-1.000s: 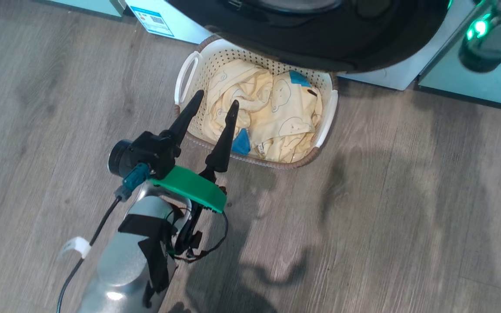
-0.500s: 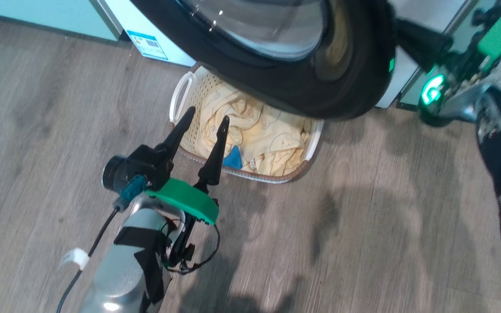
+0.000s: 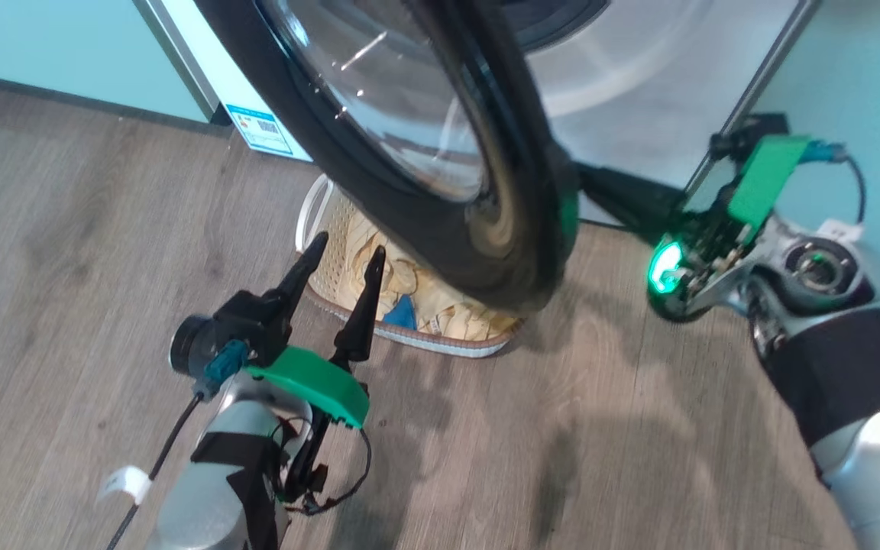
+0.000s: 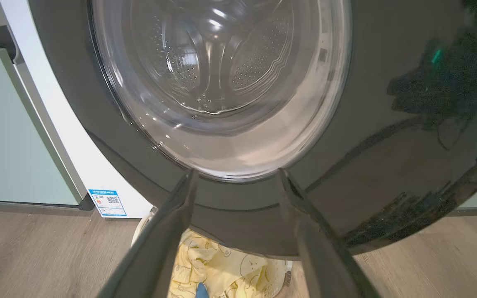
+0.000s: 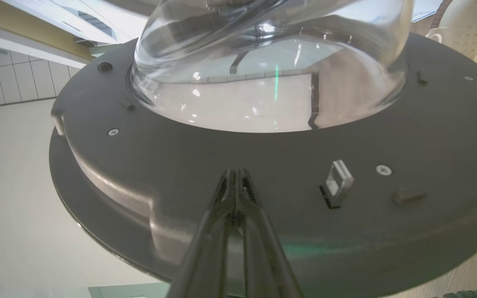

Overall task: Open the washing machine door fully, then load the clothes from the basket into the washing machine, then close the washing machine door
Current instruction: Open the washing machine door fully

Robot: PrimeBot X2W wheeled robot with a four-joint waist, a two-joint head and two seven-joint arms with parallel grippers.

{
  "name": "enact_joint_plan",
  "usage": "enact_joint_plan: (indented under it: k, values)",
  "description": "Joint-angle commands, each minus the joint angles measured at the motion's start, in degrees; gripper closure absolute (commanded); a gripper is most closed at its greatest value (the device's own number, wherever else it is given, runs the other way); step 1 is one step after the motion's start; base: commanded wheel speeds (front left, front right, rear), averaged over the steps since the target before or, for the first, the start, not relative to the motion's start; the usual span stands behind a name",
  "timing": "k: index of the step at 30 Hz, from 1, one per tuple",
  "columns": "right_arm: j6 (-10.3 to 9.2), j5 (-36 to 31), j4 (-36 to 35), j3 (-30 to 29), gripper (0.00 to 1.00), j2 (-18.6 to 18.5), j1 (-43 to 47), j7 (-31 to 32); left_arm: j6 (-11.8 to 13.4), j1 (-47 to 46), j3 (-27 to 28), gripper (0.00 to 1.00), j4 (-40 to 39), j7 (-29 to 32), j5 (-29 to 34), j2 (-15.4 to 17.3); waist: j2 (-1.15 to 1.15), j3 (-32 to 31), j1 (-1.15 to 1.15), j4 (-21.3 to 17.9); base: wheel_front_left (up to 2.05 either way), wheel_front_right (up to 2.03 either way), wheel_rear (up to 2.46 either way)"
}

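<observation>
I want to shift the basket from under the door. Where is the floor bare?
Bare floor lies left of the basket, toward the cabinet, and nearer the camera, between the left tool and right tool. Crowded: the washing machine door overhangs the basket, the left tool by its rim.

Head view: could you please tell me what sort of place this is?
Likely a home laundry corner: a front-loading washing machine with its door swung out, a basket of clothes, wood-look floor.
</observation>
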Motion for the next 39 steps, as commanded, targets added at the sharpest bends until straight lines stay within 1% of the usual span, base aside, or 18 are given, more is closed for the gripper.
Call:
enact_joint_plan:
  k: [1,12,25,32,39]
  values:
    - [-0.15,0.8,-3.2,1.7,1.00,1.2,0.8,-0.4,-0.1,0.0,2.6,0.00,-1.5,-0.4,0.5,0.9,0.00,-0.9,0.01,-0.2,0.00,0.00,0.00]
    - [-0.15,3.7,-8.3,7.9,1.00,1.2,5.6,-2.7,-0.5,2.1,3.7,0.00,-0.9,-0.4,1.0,0.9,0.00,-3.4,0.01,-0.3,0.00,0.00,0.00]
    - [-0.15,7.2,-11.2,14.0,1.00,1.2,7.9,-4.9,-0.6,3.0,3.5,0.00,-0.2,-0.4,0.7,0.9,0.00,-5.2,0.01,0.2,0.00,0.00,0.00]
    - [-0.15,7.9,-11.5,14.8,1.00,1.2,8.2,-6.1,-0.6,3.5,3.6,0.00,-0.3,-0.4,0.7,0.9,0.00,-5.8,0.01,0.1,0.00,0.00,0.00]
    - [-0.15,8.1,-11.3,14.2,1.00,1.2,8.6,-7.0,-0.4,3.6,4.1,0.00,-0.5,-0.4,0.7,0.9,0.00,-5.8,0.01,-0.3,0.00,0.00,0.00]
